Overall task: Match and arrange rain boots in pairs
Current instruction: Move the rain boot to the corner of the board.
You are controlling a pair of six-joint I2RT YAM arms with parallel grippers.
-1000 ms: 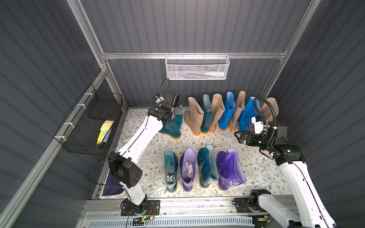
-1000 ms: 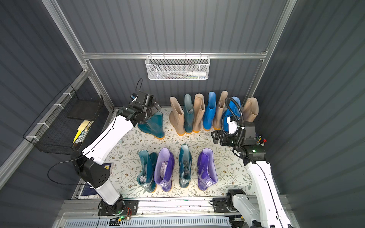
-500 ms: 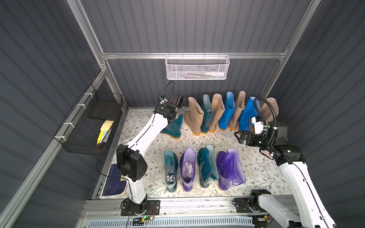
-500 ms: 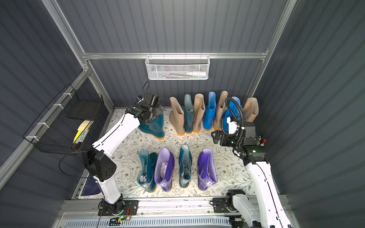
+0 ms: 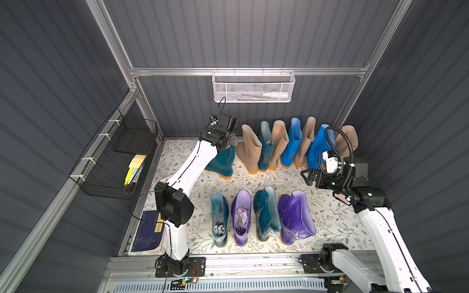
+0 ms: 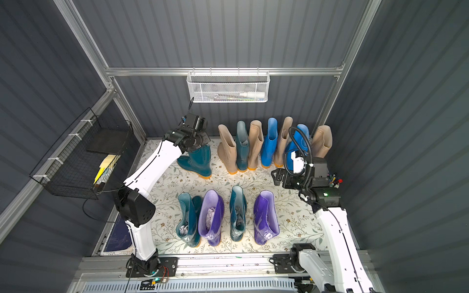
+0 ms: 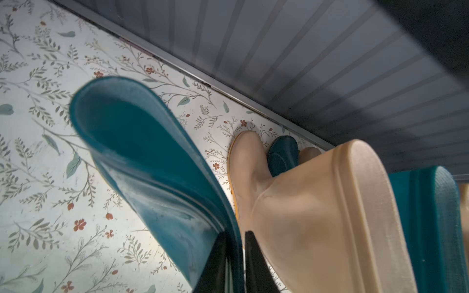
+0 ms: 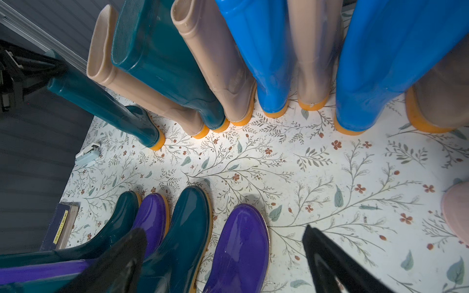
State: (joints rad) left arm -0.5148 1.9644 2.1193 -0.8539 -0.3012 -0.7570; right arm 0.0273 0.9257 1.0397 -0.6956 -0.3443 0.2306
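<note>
Nearest me stand four boots (image 5: 265, 215), teal and purple alternating, unmatched. A dark book (image 5: 148, 233) lies near left, and its yellow label (image 5: 159, 225) is too small to read. Mid-right, the right tool (image 5: 305, 177) hangs wide open over the floral worktop (image 5: 279, 180), holding nothing. Far left, the left tool (image 7: 235, 234) has just closed from wide to a pinch on the cuff of the lone teal boot (image 5: 222, 163). I'd guess it goes to a mate next. Behind, the far row (image 5: 291, 144) is beige, teal and blue, all mixed.
</note>
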